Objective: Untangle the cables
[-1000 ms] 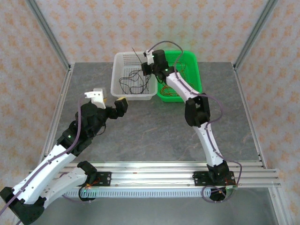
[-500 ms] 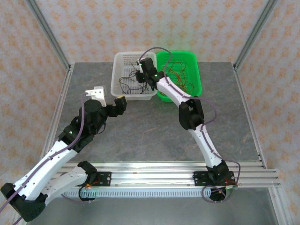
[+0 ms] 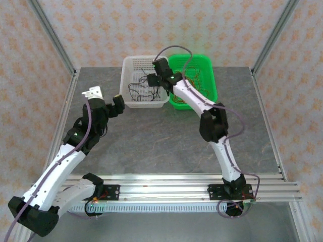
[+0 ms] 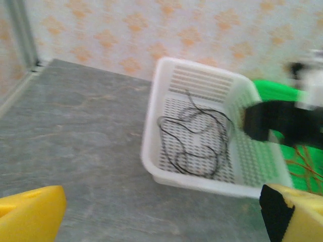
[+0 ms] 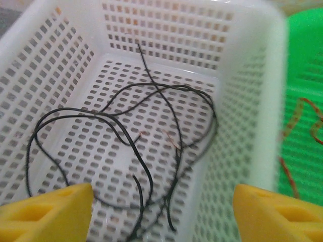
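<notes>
Both grippers are spread wide and hold nothing, and the cables lie sorted by colour in two baskets.

The black cables (image 5: 151, 131) sit in a loose tangle on the floor of the white basket (image 3: 125, 75). The red cables (image 3: 199, 80) lie in the green basket (image 3: 211, 75), which touches the white one on its right. The right gripper (image 5: 161, 217) hangs over the white basket, its yellow fingers (image 5: 45, 219) apart above the black tangle. The left gripper (image 4: 161, 217) is over the grey table (image 3: 151, 141), near the white basket's near left corner, pointing towards it.
</notes>
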You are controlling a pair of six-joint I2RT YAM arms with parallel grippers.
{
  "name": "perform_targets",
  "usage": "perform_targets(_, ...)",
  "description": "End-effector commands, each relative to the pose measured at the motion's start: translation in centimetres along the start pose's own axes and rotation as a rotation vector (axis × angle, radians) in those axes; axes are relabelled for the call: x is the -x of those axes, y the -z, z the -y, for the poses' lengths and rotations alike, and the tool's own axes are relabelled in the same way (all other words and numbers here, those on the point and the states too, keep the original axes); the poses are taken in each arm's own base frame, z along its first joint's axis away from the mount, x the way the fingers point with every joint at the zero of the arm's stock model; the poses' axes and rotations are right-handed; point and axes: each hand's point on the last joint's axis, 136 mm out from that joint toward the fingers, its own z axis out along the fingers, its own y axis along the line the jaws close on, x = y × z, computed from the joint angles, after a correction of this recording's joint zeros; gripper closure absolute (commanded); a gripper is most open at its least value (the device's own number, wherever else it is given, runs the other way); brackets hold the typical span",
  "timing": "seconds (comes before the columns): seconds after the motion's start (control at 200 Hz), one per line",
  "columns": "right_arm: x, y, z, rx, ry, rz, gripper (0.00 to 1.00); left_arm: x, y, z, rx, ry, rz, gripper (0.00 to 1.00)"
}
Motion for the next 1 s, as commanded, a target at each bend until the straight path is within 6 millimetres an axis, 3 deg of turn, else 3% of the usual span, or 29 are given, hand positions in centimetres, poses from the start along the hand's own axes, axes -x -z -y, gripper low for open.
perform_targets(0.0,3.5,8.6,2.4,-0.075,-0.05,0.128,0.07,2.7,-0.5,-2.3,0.085,0.031,0.12,0.01)
perform_targets(0.03,3.1,10.1,3.2,-0.096,-0.055,0.147,0.0,2.9,-0.7,-3.1,0.117,0.033,0.138,0.01)
perform_targets(0.16,0.2,15.9,7.7,-0.238,-0.083,0.224,0.0,3.1,-1.9,-6.8,0.272,0.041,0.212,0.01)
perform_targets(0.27,-2.9,20.4,11.6,-0.318,-0.127,0.292,0.0,1.1,-3.2,-8.8,0.318,0.024,0.269,0.01)
perform_targets(0.425,-9.1,23.8,17.3,-0.384,-0.215,0.359,0.0,-3.1,-4.4,-11.5,0.366,0.018,0.353,0.01)
perform_targets(0.551,-13.7,25.0,20.8,-0.462,-0.263,0.424,0.0,-6.4,-5.6,-13.5,0.398,0.029,0.379,0.01)
perform_targets(0.686,-17.3,24.5,23.6,-0.521,-0.345,0.466,0.0,-9.6,-6.7,-15.2,0.436,0.012,0.374,0.01)
perform_targets(0.706,-17.7,24.3,23.8,-0.527,-0.35,0.47,0.0,-9.0,-6.4,-15.4,0.443,0.012,0.413,0.01)
perform_targets(0.816,-19.7,23.3,25.0,-0.567,-0.346,0.507,0.0,-10.0,-7.2,-14.9,0.357,0.018,0.401,0.0)
perform_targets(0.861,-20.2,23.1,25.2,-0.571,-0.334,0.542,0.0,-9.2,-6.9,-14.4,0.319,0.01,0.455,0.0)
perform_targets(0.996,-21.4,23.1,25.7,-0.548,-0.323,0.644,0.0,-10.6,-8.8,-12.6,0.208,-0.053,0.356,0.0)
